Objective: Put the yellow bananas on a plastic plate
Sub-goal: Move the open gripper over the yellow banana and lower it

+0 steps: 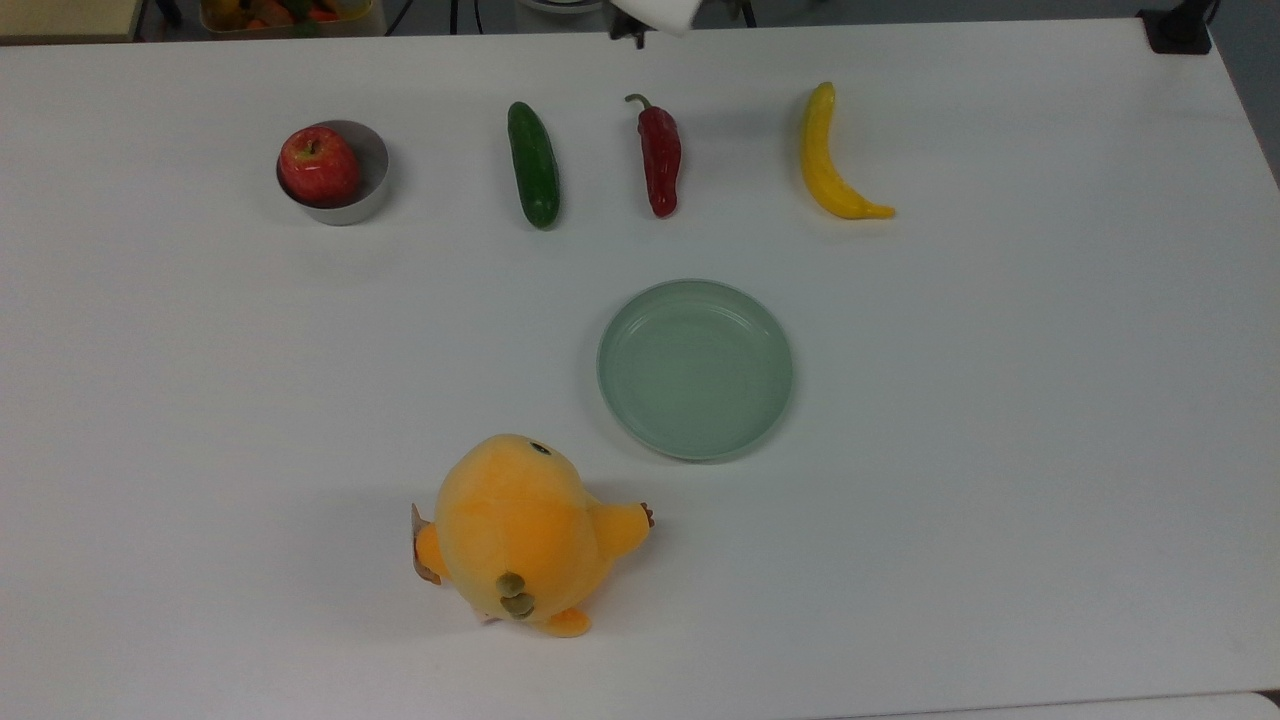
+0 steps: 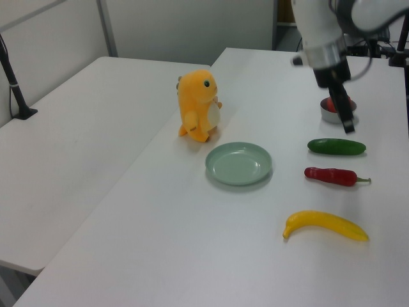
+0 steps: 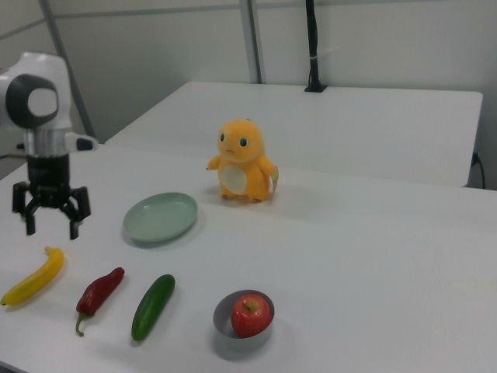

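The claw hangs in the air with its fingers spread wide and nothing between them, up above the bench at the right view's left. This looks like the approach, the very first step: nothing has been picked up. The yellow banana lies flat on the bench at the top view's right end of the far row, with the red chilli pepper to its left, then the green cucumber, then the red apple sitting in the small metal bowl. The mint-green plastic plate sits bare, nearer than that row in the top view and well apart from the banana. The orange plush toy stands nearer still, out of the way.

In the right view the claw hovers just above and a touch right of the banana. As I read it, the next move calls for sliding over the banana's middle, turning the fingers across its narrow body, dropping down and closing. The pepper lies close beside it, so the descent wants care to avoid nudging it.
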Available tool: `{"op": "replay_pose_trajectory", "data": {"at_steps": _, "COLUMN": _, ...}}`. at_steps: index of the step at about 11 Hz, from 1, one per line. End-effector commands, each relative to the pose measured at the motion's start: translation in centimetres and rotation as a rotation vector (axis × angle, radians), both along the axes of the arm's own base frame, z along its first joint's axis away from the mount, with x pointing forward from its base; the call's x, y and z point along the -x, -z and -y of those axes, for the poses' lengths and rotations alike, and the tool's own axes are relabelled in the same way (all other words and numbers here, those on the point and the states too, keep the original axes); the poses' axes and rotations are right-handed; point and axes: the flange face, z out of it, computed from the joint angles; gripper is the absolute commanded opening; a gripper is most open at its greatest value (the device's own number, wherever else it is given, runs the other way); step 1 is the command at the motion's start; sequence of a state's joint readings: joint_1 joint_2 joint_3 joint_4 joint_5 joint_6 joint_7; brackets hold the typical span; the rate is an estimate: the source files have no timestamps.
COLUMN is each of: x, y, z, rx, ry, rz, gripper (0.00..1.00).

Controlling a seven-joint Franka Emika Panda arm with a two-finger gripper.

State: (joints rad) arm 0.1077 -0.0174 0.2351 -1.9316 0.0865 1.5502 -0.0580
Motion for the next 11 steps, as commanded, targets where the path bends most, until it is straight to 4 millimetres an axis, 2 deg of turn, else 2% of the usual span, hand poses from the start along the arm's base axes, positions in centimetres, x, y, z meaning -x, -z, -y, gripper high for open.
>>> {"op": "replay_pose_trajectory", "data": {"at_steps": 1, "x": 2.8, "y": 4.1, "z": -3.6, "rx": 0.021, "ry": -0.057, "rz": -0.011, "gripper": 1.0}}
{"op": "replay_pose_trajectory", "data": {"at_steps": 5, "x": 3.8, "y": 8.8, "z": -9.3, "rx": 0.014, "ry": -0.021, "rz": 0.069, "gripper": 1.0}}
{"op": "replay_pose_trajectory", "data": {"at_steps": 9, "x": 4.0, "y": 12.5, "z": -12.5, "rx": -0.025, "ry": 0.084, "rz": 0.186, "gripper": 1.0}}
{"op": "replay_pose_trajectory", "data": {"at_steps": 11, "x": 3.7, "y": 13.4, "z": -13.2, "rx": -0.045, "ry": 0.097, "rz": 0.213, "gripper": 1.0}}
